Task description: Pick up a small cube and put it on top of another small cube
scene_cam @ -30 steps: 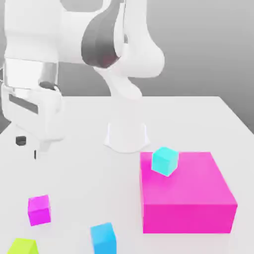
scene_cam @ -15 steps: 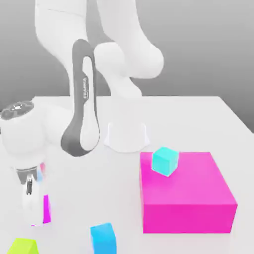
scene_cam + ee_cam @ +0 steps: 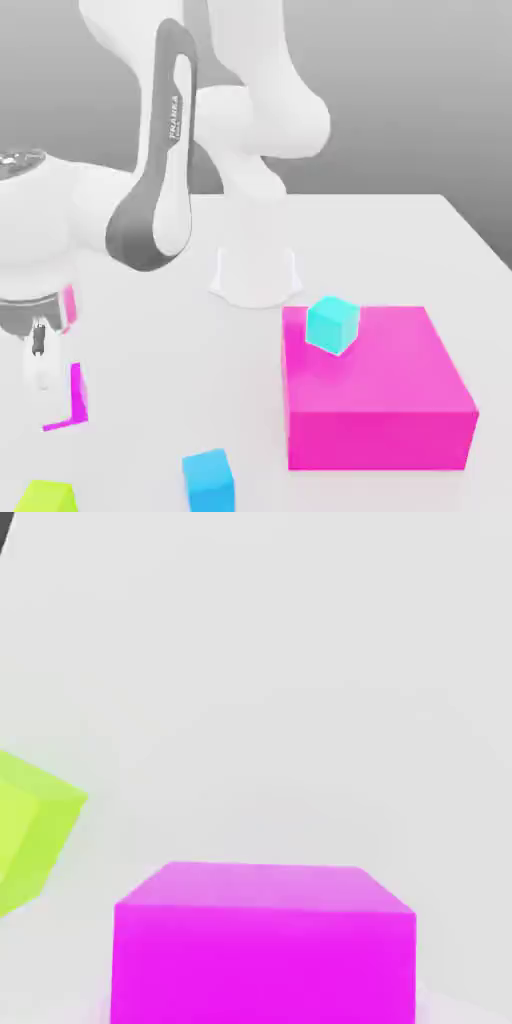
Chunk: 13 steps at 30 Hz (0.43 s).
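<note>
White and hard-surfaced, the gripper (image 3: 43,382) pointed down at the exterior view's left, closed on the small plain magenta cube (image 3: 78,398). Its grip was as narrow as the cube allowed. In the exterior view the near finger covered much of the cube, leaving a side and a thin strip of lower edge in sight; how far it sat above the pale, smooth bench (image 3: 200,370) could not be told. The hand view showed the cube close up, its faces flat and even.

Outward from the gripper, clock directions followed the exterior view, with twelve at its top. At six o'clock, a small lime-green cube (image 3: 47,497) was partly cut off by the picture's edge. Around four o'clock stood a small blue cube (image 3: 208,482), apart from the others. The white arm base (image 3: 255,275) was near two o'clock. Farther off, at three o'clock, a large, low magenta block (image 3: 380,435) rested on the bench. A small cyan cube (image 3: 332,325) sat on top of it, toward ten o'clock from the middle of its upper face.
</note>
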### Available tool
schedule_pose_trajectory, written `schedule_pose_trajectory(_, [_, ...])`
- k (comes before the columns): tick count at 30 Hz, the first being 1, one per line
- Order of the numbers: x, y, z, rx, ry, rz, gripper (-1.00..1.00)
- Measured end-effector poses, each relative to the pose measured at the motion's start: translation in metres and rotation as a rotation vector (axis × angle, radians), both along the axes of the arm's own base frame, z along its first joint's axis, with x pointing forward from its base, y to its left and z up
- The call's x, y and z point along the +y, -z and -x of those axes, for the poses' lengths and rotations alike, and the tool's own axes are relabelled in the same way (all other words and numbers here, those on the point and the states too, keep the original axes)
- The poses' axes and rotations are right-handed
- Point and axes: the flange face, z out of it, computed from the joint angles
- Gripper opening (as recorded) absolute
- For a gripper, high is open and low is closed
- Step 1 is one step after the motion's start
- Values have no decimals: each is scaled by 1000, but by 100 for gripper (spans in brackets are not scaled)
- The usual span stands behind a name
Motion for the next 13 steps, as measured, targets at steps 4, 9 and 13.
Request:
schedule_pose_trajectory(4, [3,-19,-47,0,-90,-1,-100])
schedule_pose_trajectory(9, [5,26,-68,0,-131,0,-100])
schedule_pose_trajectory(13, [5,34,-68,0,-131,0,100])
